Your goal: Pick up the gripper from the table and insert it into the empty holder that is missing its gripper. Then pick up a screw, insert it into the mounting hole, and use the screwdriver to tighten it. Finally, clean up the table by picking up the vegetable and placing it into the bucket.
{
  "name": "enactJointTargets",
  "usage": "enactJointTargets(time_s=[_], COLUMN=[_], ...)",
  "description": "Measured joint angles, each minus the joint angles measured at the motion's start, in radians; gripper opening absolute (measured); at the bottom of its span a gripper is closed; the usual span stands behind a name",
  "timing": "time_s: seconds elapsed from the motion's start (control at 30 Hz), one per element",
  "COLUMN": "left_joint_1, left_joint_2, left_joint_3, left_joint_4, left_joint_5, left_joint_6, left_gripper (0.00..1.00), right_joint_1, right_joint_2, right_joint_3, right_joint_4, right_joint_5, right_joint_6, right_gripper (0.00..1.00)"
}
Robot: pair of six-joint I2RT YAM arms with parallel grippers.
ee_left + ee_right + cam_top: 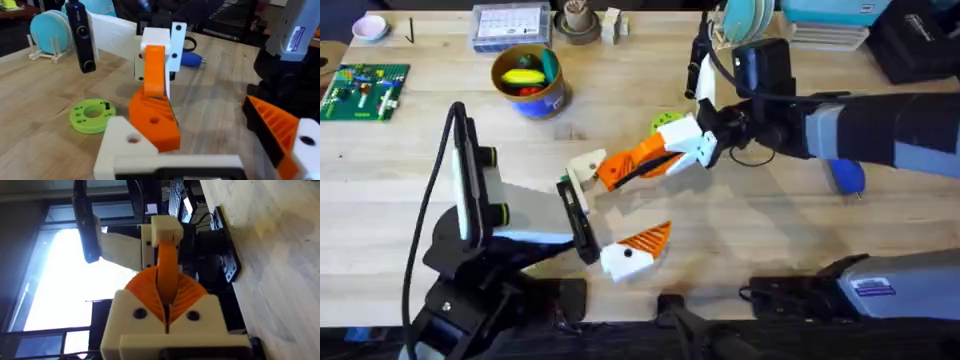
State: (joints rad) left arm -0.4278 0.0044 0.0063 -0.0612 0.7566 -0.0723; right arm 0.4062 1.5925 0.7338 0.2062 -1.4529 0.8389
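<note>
Far back on the left of the counter stands the bucket (pixel 542 103), blue-walled and yellow-rimmed, with small toy foods already in it.

Nearer the middle, the left pincer (pixel 607 208) is spread wide, its two white mounts well apart. One mount carries a ribbed orange tip (pixel 648 240). The other is the bare holder (pixel 586 166), and the mounting hole (pixel 132 140) shows as a small round opening on its flat face.

Touching that holder is the gripper (pixel 613 172), the loose orange wedge. Its end looks pushed against or partly into the holder, but I cannot tell whether it is fully seated.

The right pincer (pixel 655 155) reaches in from the right, its orange ribbed pads pressed together and pinching the wedge's outer end.

The wedge is likely light, stiff printed plastic. The ribbed face should grip well, while the smooth flanks could slip. It seems best held across its flat sides near the thin outer end. That leaves the mating end free and lets it be pushed straight along the holder's axis, since a skewed push would probably jam it.

Just behind the right pincer lies a lime-green disc (pixel 668 122). Farther right the blue screwdriver (pixel 847 176) rests on the counter, partly under the right arm.
</note>
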Motion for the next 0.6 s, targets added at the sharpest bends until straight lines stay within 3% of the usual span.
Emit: enactJointTargets(time_s=[0.33,0.6], left_joint_1=[0.0,0.014], left_joint_2=[0.001,0.001], left_joint_3=[0.0,0.0], left_joint_4=[-0.002,0.001], left_joint_5=[-0.025,-0.074], left_joint_6=[-0.018,-0.018], left_gripper=[0.993,0.993], right_joint_1=[0.013,0.066], right_joint_2=[0.0,0.0], right_joint_3=[0.0,0.0], right_joint_4=[0.021,0.182], right_joint_5=[0.065,0.163], right_joint_6=[0.094,0.215], right_gripper=[0.008,0.008])
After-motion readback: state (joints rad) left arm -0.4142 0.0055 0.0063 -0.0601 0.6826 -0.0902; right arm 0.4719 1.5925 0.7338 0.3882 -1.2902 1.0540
